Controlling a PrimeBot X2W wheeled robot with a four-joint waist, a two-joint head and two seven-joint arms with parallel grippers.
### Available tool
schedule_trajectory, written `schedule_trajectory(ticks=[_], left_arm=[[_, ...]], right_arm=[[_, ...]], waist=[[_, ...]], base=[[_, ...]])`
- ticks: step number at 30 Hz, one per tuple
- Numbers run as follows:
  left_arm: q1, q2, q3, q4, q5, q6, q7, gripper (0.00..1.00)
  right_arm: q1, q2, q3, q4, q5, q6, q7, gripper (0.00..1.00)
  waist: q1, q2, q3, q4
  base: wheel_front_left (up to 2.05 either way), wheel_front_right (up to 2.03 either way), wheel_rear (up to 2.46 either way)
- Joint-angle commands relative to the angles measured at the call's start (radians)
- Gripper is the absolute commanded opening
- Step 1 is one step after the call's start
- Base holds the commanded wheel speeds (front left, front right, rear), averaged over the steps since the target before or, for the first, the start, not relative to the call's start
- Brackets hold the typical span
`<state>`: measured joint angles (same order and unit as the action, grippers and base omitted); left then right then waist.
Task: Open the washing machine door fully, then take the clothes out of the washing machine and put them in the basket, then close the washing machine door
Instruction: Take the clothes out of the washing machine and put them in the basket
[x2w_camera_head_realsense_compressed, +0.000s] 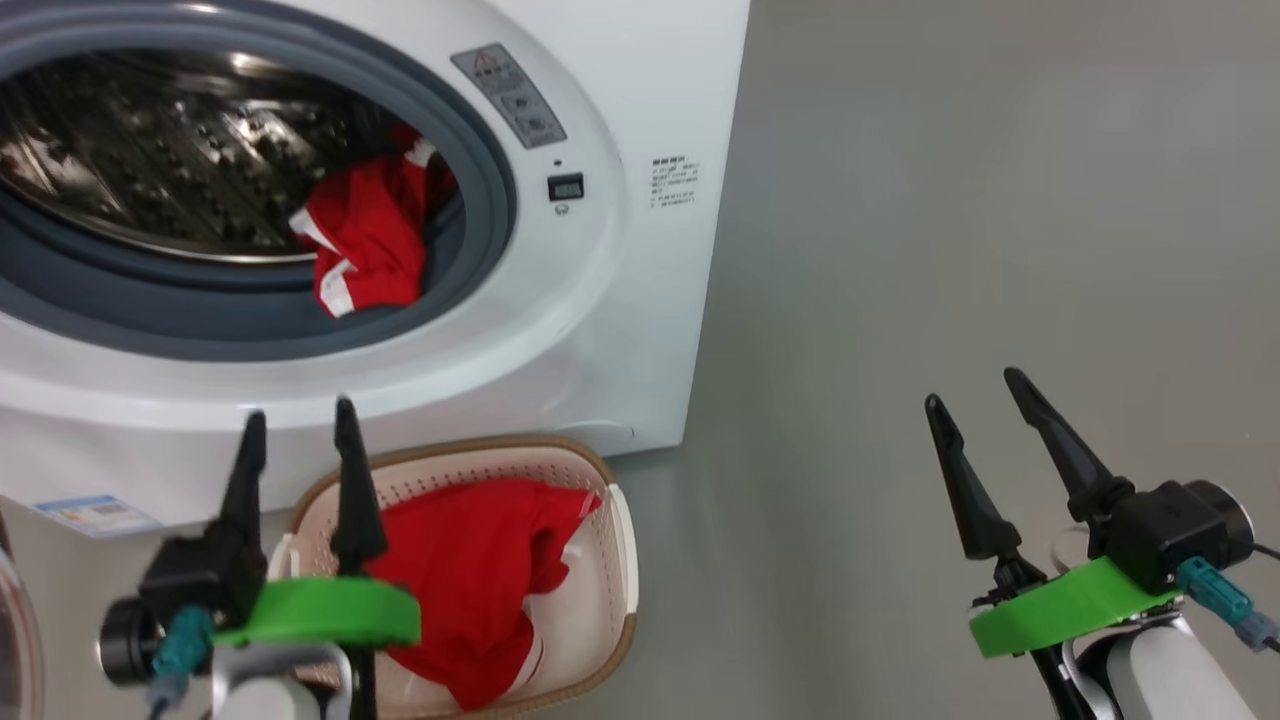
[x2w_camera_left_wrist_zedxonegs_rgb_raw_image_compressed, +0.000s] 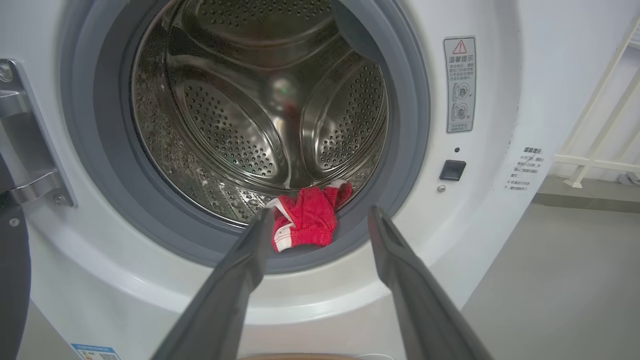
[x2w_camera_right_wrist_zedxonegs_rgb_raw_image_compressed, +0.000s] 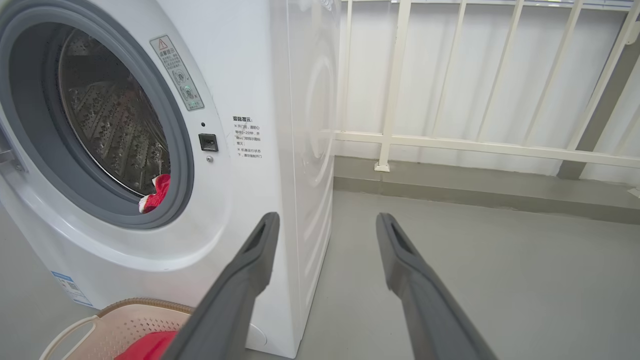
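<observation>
Left hand (x2w_camera_head_realsense_compressed: 300, 410) & right hand (x2w_camera_head_realsense_compressed: 973, 387) both spread wide, empty; smooth grey floor (x2w_camera_head_realsense_compressed: 950, 200) under washing machine (x2w_camera_head_realsense_compressed: 600, 300); white railing (x2w_camera_right_wrist_zedxonegs_rgb_raw_image_compressed: 475, 145) along back, to its right.

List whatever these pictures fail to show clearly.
- Washing machine door: head view, cut off by the left edge.
- Basket: head view, near left part behind the left claw.
- Red clothes in the basket: head view, any lettering lost in folds.
- Warning label: left wrist view, print too small to read.
</observation>
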<state>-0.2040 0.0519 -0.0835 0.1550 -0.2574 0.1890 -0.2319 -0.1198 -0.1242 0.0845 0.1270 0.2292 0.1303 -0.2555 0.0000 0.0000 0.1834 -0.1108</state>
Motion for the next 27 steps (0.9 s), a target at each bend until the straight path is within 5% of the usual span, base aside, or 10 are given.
schedule_trajectory(ticks=[1, 20, 27], left_arm=[[-0.048, 0.011, 0.037, -0.014, -0.007, 0.01, -0.01, 1.0], [-0.525, 0.076, 0.076, 0.263, -0.038, -0.027, -0.019, 1.0], [-0.711, 0.086, 0.103, 0.445, -0.121, -0.085, 0.052, 1.0]], right_arm=[[-0.032, -0.015, 0.024, -0.03, 0.014, 0.0, -0.006, 1.0], [-0.131, -0.044, 0.032, -0.075, 0.018, 0.0, -0.006, 1.0], [-0.146, -0.036, 0.021, -0.068, 0.022, 0.0, -0.006, 1.0]], waist=[[0.0, 0.0, 0.057, -0.001], [0.0, 0.0, 0.293, -0.014], [0.0, 0.0, 0.333, -0.023]], base=[[0.0, 0.0, 0.0], [0.0, 0.0, 0.0], [0.0, 0.0, 0.0]])
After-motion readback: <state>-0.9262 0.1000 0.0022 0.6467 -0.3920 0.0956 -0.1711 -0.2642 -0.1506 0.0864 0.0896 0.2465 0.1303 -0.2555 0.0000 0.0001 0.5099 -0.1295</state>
